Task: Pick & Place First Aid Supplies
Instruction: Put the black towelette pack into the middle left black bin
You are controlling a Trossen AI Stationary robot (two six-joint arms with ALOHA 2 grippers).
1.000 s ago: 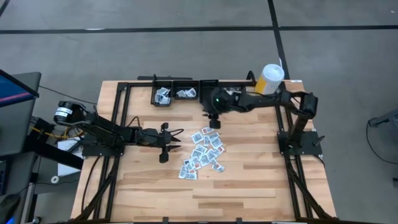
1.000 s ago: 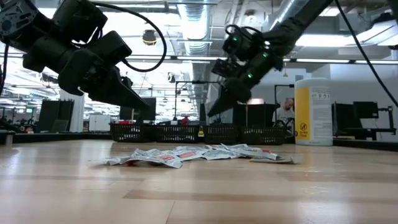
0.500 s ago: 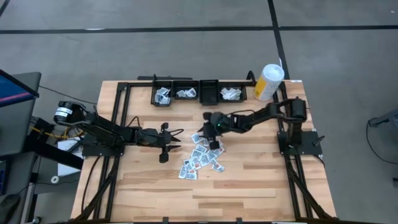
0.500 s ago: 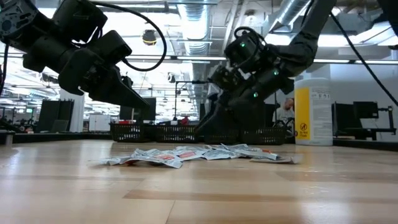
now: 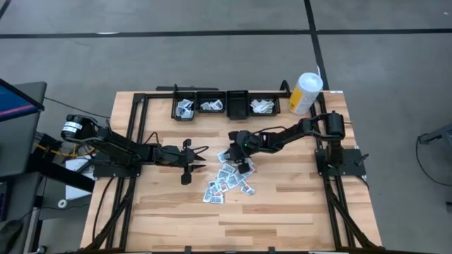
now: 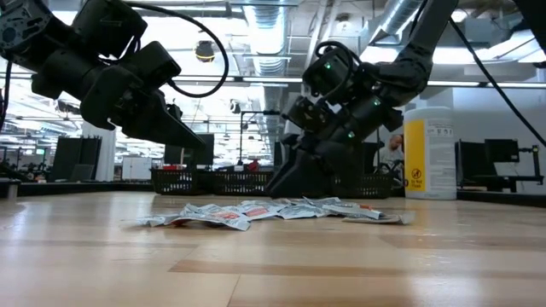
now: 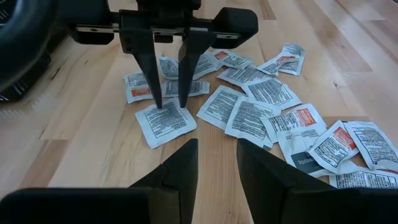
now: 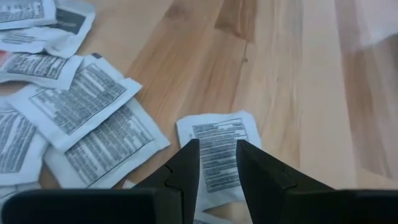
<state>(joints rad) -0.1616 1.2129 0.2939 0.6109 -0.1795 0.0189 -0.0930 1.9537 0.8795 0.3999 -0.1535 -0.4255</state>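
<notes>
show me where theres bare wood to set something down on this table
Free: the wide strip of table between the packets and the near edge, and the patch between the packets and the right arm's base. Crowded: the middle, where the right gripper stands over the packets and the left gripper hangs beside them; trays and canister fill the far edge.

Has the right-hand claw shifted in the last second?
Yes. The right claw has swung away from the black bins at the table's far edge, down onto the pile of packets.
</notes>
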